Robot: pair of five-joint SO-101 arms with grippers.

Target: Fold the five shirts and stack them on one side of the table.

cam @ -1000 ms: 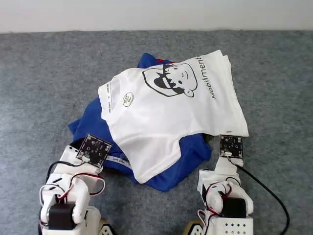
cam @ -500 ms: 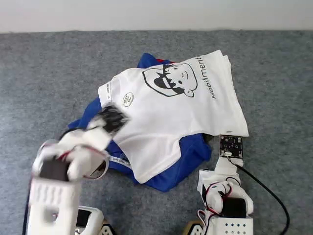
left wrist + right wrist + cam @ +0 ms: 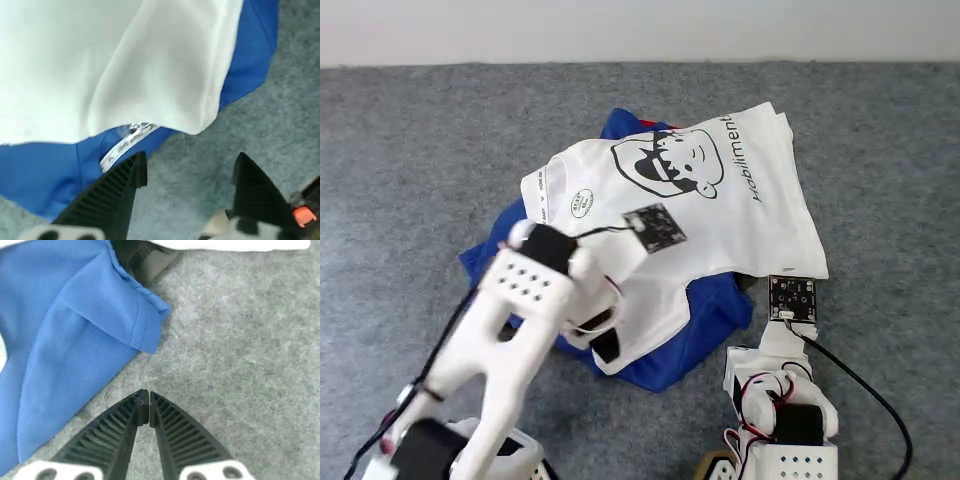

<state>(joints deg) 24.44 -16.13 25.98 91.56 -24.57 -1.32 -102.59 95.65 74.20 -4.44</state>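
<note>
Entry, both arms at the near edge of the table (image 3: 410, 130).

White shirt (image 3: 720, 215): printed side up, spread flat on top of the pile, around the middle of the table and slightly toward the far edge. One corner of its hem reaches toward the near edge.

Blue shirt (image 3: 712, 318): crumpled beneath the white one, sticking out on the near side and toward the left edge. A sewn-in label (image 3: 124, 145) shows on it just under the white hem. A thin sliver of red cloth (image 3: 647, 123) peeks out on the far side of the pile.

My left gripper (image 3: 191, 157): fingers spread wide apart, nothing between them. It hangs over the near rim of the pile, where the white hem overlaps the blue cloth and the grey table begins. I cannot tell whether it touches the fabric.

My right gripper (image 3: 147, 401): fingers pressed together, tips meeting, holding nothing. It points at bare table just beside a folded corner of the blue shirt, apart from it, toward the near right of the pile.
</note>
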